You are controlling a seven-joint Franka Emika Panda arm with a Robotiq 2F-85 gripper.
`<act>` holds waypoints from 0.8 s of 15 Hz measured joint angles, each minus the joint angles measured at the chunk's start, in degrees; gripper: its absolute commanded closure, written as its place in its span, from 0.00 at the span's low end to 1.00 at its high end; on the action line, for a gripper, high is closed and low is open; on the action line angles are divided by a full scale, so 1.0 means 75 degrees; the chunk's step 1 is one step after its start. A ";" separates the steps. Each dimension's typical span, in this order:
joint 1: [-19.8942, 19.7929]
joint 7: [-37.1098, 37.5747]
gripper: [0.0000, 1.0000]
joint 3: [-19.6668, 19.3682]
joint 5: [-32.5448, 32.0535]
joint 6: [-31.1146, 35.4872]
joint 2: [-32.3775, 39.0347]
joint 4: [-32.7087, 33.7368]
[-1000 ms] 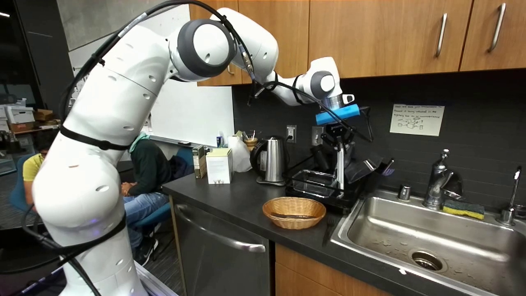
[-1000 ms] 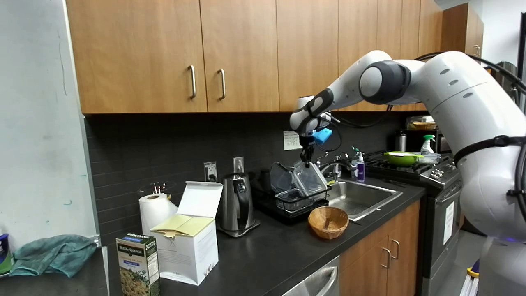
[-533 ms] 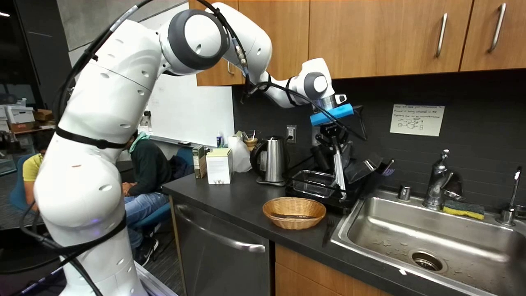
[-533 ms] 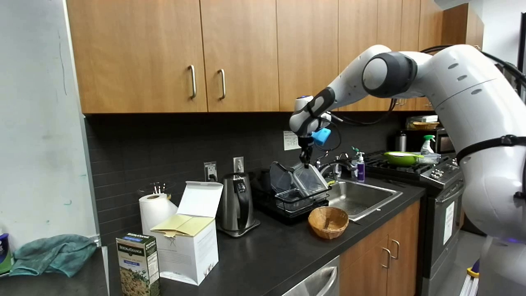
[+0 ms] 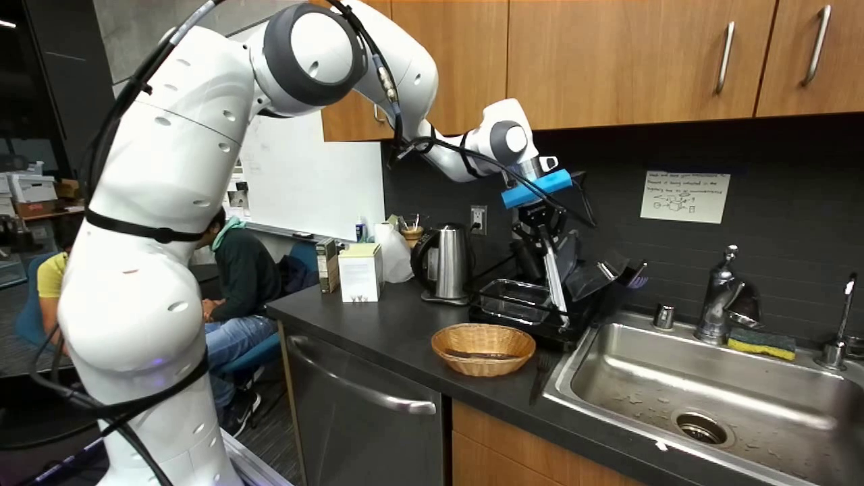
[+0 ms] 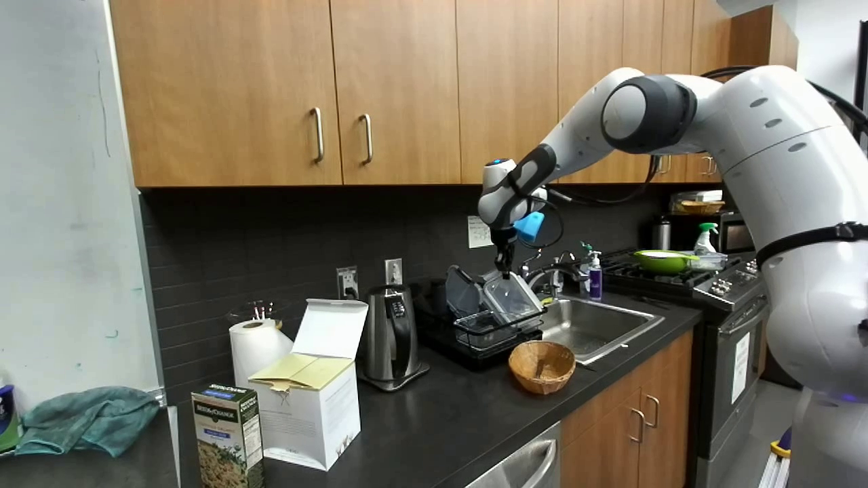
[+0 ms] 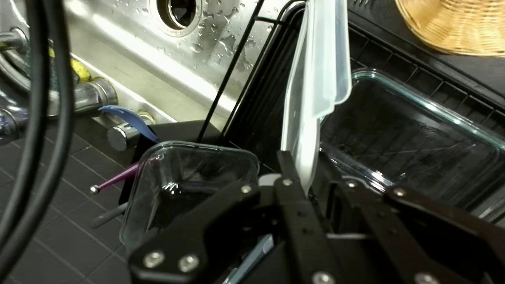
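Over by the sink [image 5: 641, 378], the gripper [image 7: 305, 167] is clamped on the upper edge of a translucent lid [image 7: 311, 79], likely because something so thin, standing on edge, offers no easier hold. The lid leans in the black dish rack [image 5: 520, 329], between a small glass container [image 7: 205, 169] and a larger glass dish [image 7: 406, 138]; they are perhaps set there to drain, with that sink right beside. On the bench [image 5: 378, 331], a wicker basket [image 5: 482, 366] sits just beside the rack, perhaps because wicker needs no draining.

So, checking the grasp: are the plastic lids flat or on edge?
On edge: both exterior views show the plastic lids leaning below the gripper.
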 measured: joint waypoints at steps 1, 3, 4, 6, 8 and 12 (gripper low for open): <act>0.0041 0.0031 0.96 -0.0008 -0.0074 0.0024 -0.0036 -0.0064; 0.0122 0.0121 0.96 -0.0017 -0.0218 0.0067 -0.0122 -0.0203; 0.0161 0.0170 0.96 -0.0020 -0.0293 0.0081 -0.0165 -0.0268; 0.0235 0.0264 0.96 -0.0028 -0.0428 0.0104 -0.0231 -0.0380; 0.0308 0.0367 0.96 -0.0044 -0.0597 0.0120 -0.0307 -0.0504; 0.0484 0.0627 0.96 -0.0116 -0.1011 0.0195 -0.0423 -0.0736</act>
